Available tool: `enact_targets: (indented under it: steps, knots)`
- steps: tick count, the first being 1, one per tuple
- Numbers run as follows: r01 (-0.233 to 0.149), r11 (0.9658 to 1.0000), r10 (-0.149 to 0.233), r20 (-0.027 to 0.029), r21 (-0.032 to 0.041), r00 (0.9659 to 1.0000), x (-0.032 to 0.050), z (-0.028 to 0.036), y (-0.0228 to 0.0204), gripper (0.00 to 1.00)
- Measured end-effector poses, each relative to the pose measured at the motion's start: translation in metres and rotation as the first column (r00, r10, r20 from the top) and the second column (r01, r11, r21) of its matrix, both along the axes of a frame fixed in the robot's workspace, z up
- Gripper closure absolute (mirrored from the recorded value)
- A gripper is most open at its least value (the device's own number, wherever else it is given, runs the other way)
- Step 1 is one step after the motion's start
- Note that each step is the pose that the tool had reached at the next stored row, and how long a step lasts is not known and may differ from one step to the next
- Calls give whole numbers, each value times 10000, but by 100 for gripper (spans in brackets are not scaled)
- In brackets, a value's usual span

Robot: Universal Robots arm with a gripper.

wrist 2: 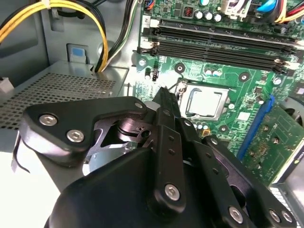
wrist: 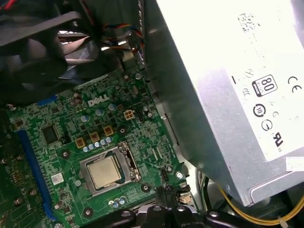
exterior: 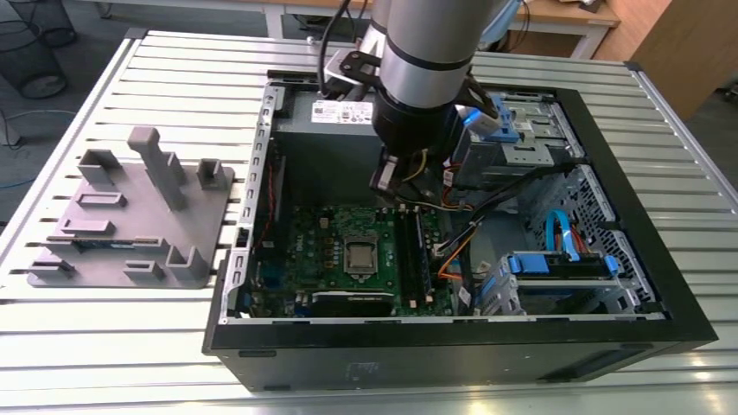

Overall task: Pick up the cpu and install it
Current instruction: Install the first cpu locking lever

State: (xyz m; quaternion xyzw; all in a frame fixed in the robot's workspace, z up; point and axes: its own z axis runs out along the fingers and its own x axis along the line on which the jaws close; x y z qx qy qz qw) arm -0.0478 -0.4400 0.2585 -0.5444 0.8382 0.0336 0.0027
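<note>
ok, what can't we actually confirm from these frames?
- Gripper finger state: in the second wrist view its own black linkage covers the tips.
- Whether the small square silvery-topped cpu is fully seated: it lies inside the dark metal-framed socket in both wrist views, but pin contact sits underneath.
- Motherboard area beneath the arm: blocked in the exterior view.
- Pale grey power supply box: cut off by the first wrist view's edge.

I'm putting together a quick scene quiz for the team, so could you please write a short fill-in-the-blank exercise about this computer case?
1. The small square cpu with the silvery metal top lies in the socket on the ____ motherboard.
2. The black gripper hangs above the board, holding ____.
3. In the exterior view, the gray plastic fixture stands on the table to the open black computer case's ____.

Missing words: green; nothing; left
</note>
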Motion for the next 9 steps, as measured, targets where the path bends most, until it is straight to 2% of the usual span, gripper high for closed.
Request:
enact_targets:
  steps: [3,9]
  knots:
    - [180,9998,-180,1,3,9998,-4,-15,11,89]
    - [268,9996,-268,0,-1,9996,-31,-31,28,89]
